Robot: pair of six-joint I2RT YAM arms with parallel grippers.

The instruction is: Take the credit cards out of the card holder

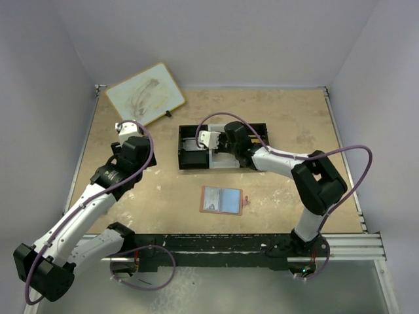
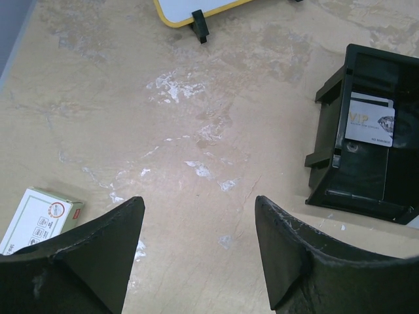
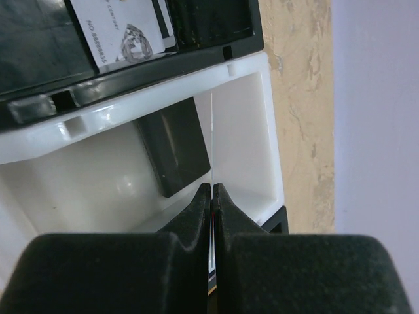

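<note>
The card holder (image 1: 221, 199) lies open and flat on the table in front of the tray, its grey-blue inside up inside a brown rim. My right gripper (image 3: 213, 186) is shut on a thin credit card (image 3: 213, 137), seen edge-on, held upright over the white middle compartment (image 3: 262, 131) of the tray (image 1: 190, 167). A dark card (image 3: 173, 147) lies in that compartment. A white VIP card (image 3: 124, 36) lies in the left black compartment and also shows in the left wrist view (image 2: 370, 121). My left gripper (image 2: 199, 199) is open and empty over bare table left of the tray.
A white board with a tan rim (image 1: 145, 93) stands at the back left, its clip foot (image 2: 200, 26) just ahead of my left gripper. A small white-and-green box (image 2: 39, 219) lies by my left finger. The tray's black wall (image 2: 327, 131) is to the right.
</note>
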